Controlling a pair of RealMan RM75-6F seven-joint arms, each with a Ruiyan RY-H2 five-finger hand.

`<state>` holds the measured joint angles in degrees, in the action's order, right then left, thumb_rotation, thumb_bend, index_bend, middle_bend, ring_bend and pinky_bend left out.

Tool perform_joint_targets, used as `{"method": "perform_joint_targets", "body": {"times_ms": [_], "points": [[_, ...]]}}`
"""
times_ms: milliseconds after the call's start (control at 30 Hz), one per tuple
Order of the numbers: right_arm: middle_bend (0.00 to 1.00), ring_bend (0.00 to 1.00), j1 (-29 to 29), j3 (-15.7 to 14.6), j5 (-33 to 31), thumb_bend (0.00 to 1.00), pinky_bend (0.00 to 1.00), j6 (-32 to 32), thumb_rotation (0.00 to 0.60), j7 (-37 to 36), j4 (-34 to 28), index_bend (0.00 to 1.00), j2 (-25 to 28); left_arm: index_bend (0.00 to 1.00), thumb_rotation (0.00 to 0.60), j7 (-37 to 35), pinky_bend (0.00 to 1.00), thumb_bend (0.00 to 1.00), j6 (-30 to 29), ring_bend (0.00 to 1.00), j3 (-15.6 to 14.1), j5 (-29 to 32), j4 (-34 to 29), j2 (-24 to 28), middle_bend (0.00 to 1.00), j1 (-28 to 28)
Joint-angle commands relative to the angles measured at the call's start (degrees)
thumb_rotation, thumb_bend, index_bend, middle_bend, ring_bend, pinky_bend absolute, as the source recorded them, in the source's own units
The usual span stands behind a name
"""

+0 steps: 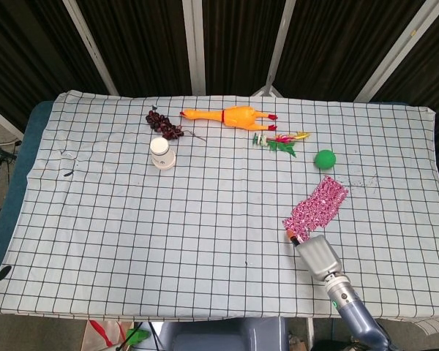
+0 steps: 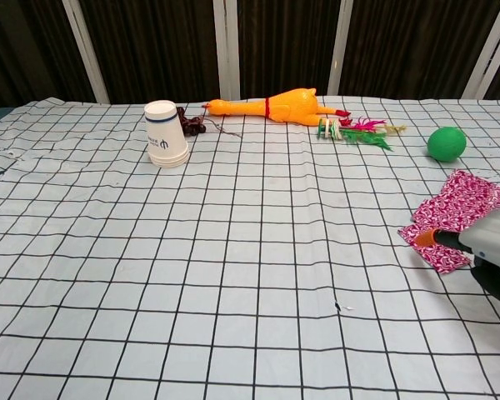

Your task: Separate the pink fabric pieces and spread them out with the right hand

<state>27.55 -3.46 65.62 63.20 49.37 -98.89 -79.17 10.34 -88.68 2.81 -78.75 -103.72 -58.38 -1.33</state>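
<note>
Pink fabric pieces lie overlapped on the checked tablecloth, toward its right edge.
At their near corner is the right hand, an orange fingertip just above the cloth; how its fingers are set cannot be told. Beyond sit a green ball, feathered toy and rubber chicken.

Rubber chicken; paper cup upside down; green ball.
</note>
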Motion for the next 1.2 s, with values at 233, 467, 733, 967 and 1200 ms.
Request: {"method": "perform_joint_targets", "body": {"times_ms": [233,467,733,967,1200], "points": [[0.81,0.82,0.9,1.1,-4.6,0.73,0.64,-1.8,0.6,0.6,3.7,0.15,-1.4,0.1,0.6,0.4,0.17,0.2,0.1,0.05,0.0,0.1,-0.1,-0.1,0.03,0.1],[0.81,0.81,1.2,0.4,-5.3,0.73,0.64,-2.8,0.6,0.1,5.1,0.16,-2.1,0.1,0.6,1.2,0.17,0.2,0.1,0.05,0.0,0.2,-0.2,-0.4,0.03,0.2],[0.81,0.82,0.9,-0.7,-3.1,0.73,0.64,-1.6,0.6,-0.1,3.5,0.16,-1.9,0.1,0.6,1.3,0.17,0.2,0.1,0.05,0.0,0.3,-0.2,-0.5,0.03,0.2],[0.81,0.82,0.7,-1.7,-2.0,0.73,0.64,-0.9,0.6,1.2,1.6,0.16,-2.0,0.1,0.6,1.3,0.17,0.2,0.3,0.05,0.0,0.2,-0.2,-0.4,0.03,0.3],[0.81,0.81,0.8,0.2,-2.6,0.73,0.64,0.7,0.6,0.5,1.5,0.16,-1.6,0.1,0.6,1.0,0.17,0.2,0.0,0.05,0.1,0.3,-0.1,-0.4,0.03,0.1]]}}
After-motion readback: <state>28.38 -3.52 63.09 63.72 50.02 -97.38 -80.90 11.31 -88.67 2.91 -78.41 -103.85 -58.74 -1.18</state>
